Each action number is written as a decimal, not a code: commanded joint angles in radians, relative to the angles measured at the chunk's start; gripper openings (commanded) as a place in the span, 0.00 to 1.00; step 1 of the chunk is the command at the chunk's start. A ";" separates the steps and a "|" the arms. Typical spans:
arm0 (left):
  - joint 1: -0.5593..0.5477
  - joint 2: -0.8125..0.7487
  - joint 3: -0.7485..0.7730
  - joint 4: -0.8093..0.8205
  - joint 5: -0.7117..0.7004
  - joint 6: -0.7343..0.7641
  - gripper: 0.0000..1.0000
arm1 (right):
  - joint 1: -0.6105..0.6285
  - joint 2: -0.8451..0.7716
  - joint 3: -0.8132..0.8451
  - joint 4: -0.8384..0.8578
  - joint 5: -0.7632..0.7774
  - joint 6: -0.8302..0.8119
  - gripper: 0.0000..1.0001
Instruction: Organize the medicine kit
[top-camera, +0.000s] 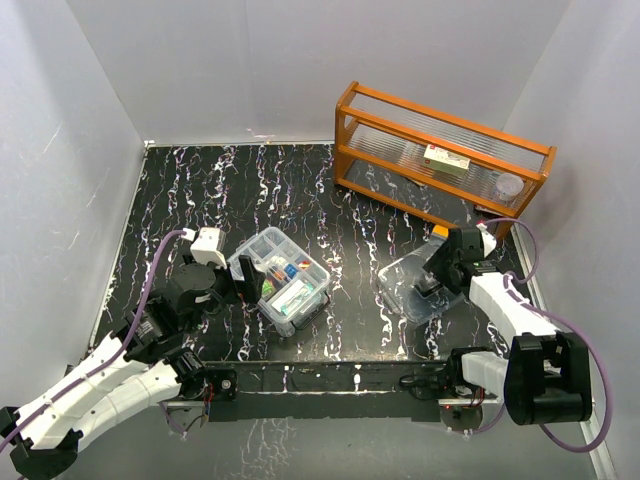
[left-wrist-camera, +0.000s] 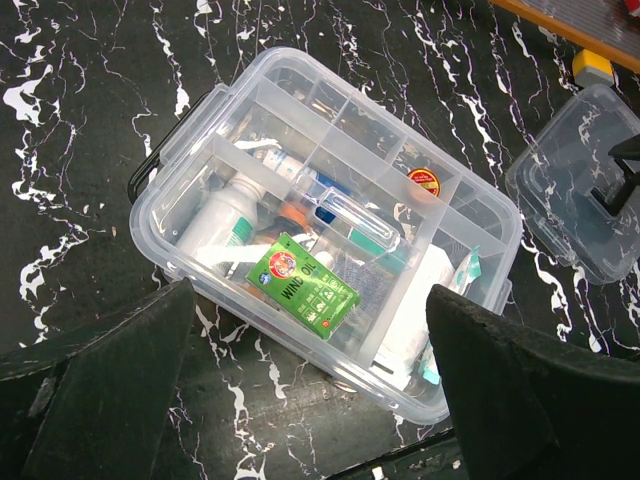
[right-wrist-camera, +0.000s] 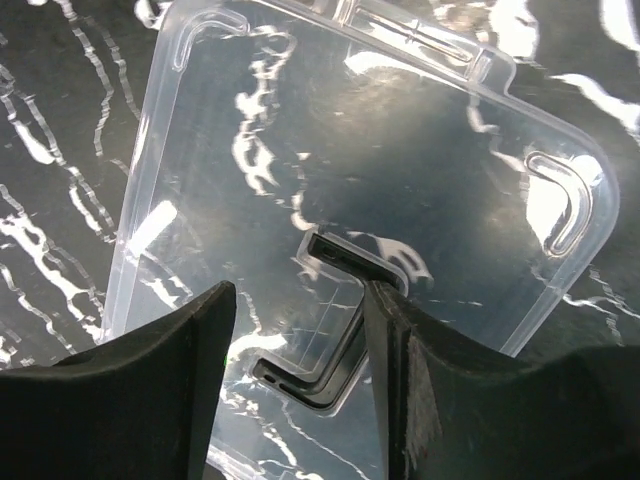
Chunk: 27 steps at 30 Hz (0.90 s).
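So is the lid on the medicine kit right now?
No, the clear lid lies flat on the table beside the open medicine kit.

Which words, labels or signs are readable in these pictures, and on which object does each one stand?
"WIND OIL": on the green packet in the medicine kit; its smaller print is unreadable.
Round red sticker inside the kit: too small to read.
White box in the orange wooden rack: label too blurred to read.

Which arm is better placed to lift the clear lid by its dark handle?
Right. The right claw hangs over the lid, its dark handle between the fingers; the left claw is open by the medicine box.
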 joint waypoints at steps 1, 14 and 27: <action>-0.002 0.009 0.022 0.011 -0.005 0.005 0.99 | 0.004 0.072 -0.022 0.062 -0.225 -0.107 0.49; -0.002 0.055 0.044 0.032 0.002 0.023 0.99 | 0.189 0.090 0.145 -0.077 0.021 -0.082 0.48; -0.003 0.050 0.034 0.036 0.004 0.031 0.99 | 0.189 -0.109 0.073 -0.241 0.215 0.207 0.68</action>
